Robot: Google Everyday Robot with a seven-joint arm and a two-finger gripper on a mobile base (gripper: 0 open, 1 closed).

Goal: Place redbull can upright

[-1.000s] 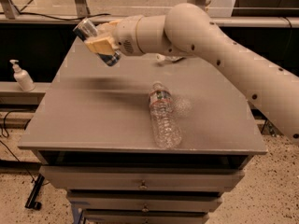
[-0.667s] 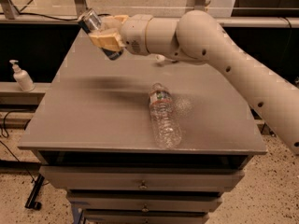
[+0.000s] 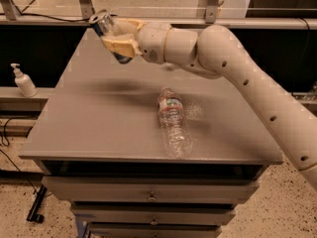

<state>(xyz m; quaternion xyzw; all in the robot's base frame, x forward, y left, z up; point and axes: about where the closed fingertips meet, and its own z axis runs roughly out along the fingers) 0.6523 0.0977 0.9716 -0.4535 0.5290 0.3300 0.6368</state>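
Observation:
The redbull can point(image 3: 105, 28) is held in my gripper point(image 3: 119, 37), tilted with its shiny silver top pointing up and to the left. It hangs in the air above the far left part of the grey table point(image 3: 89, 123). The gripper's cream fingers point(image 3: 121, 44) are shut around the can's blue body, which hides most of it. My white arm point(image 3: 247, 78) reaches in from the right.
A clear plastic water bottle point(image 3: 173, 123) with a thin label lies on its side near the table's middle. A white pump bottle point(image 3: 23, 81) stands on a ledge to the left. Drawers point(image 3: 148, 197) sit under the table's front edge. A rail runs behind the table.
The gripper has carried the can up and slightly to the right, away from the table's surface. The water bottle has not moved.

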